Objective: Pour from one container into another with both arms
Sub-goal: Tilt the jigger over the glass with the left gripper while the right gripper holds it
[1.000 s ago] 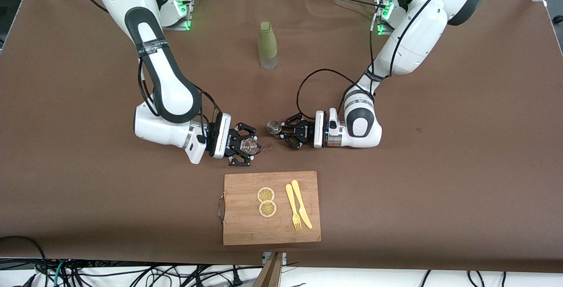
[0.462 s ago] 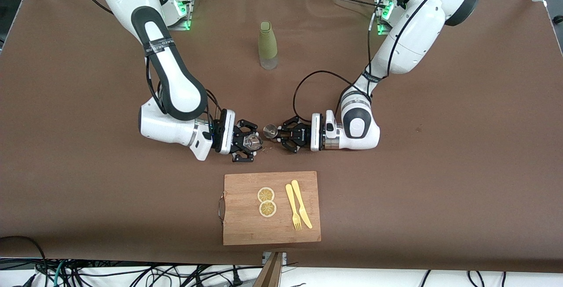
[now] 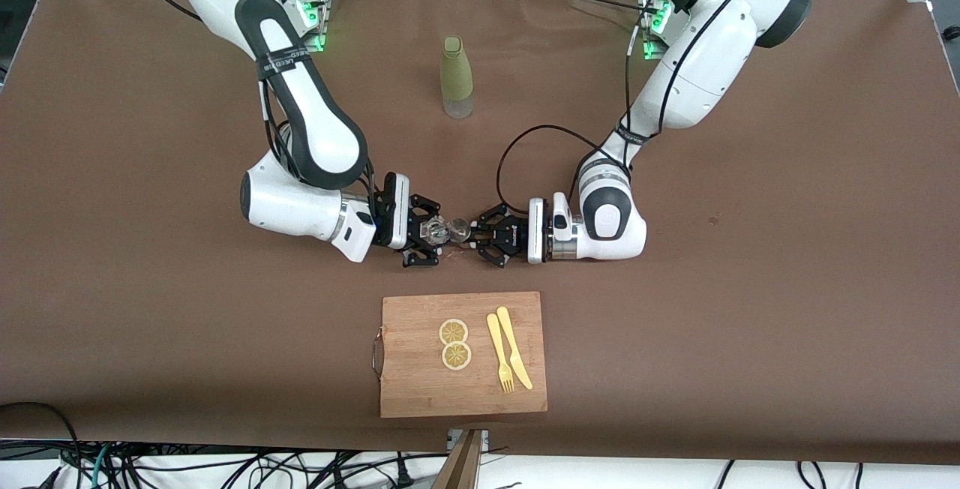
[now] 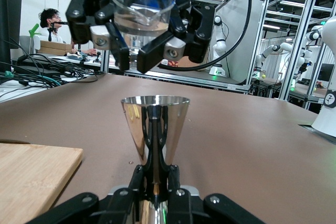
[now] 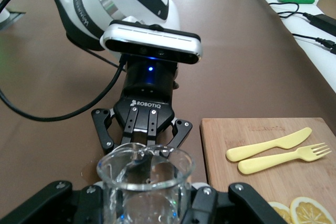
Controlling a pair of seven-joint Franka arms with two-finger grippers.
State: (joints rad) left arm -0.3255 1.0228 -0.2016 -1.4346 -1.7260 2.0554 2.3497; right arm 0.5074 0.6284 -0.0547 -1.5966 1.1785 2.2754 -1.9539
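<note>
Holding a clear glass beaker (image 5: 145, 179) in my right end effector (image 3: 429, 232), I have its fingers closed on the glass walls, with the open rim facing my other arm. My left end effector (image 3: 480, 235) is clamped on a shiny metal measuring cup (image 4: 155, 129), cone-shaped, its fingers (image 4: 156, 174) pinching the narrow waist. The two vessels meet mouth to mouth between my end effectors over the brown bench (image 3: 750, 286), so close in the front view that I cannot tell whether glass (image 3: 435, 230) and metal (image 3: 458, 231) touch. From my left wrist, the beaker (image 4: 142, 9) sits higher than the cup's rim, gripped by the black fingers (image 4: 157, 51) of my right end effector. From my right wrist, my left end effector (image 5: 143, 145) shows just past the beaker's rim.

Nearer the front camera than both end effectors lies a wooden cutting board (image 3: 420, 391) with a metal handle. On it rest two lemon slices (image 3: 454, 343) and, beside them, a yellow plastic fork (image 3: 499, 354) and knife (image 3: 514, 346). Farther from that camera than my end effectors, a green bottle (image 3: 457, 78) stands upright on the bench, well apart from both.
</note>
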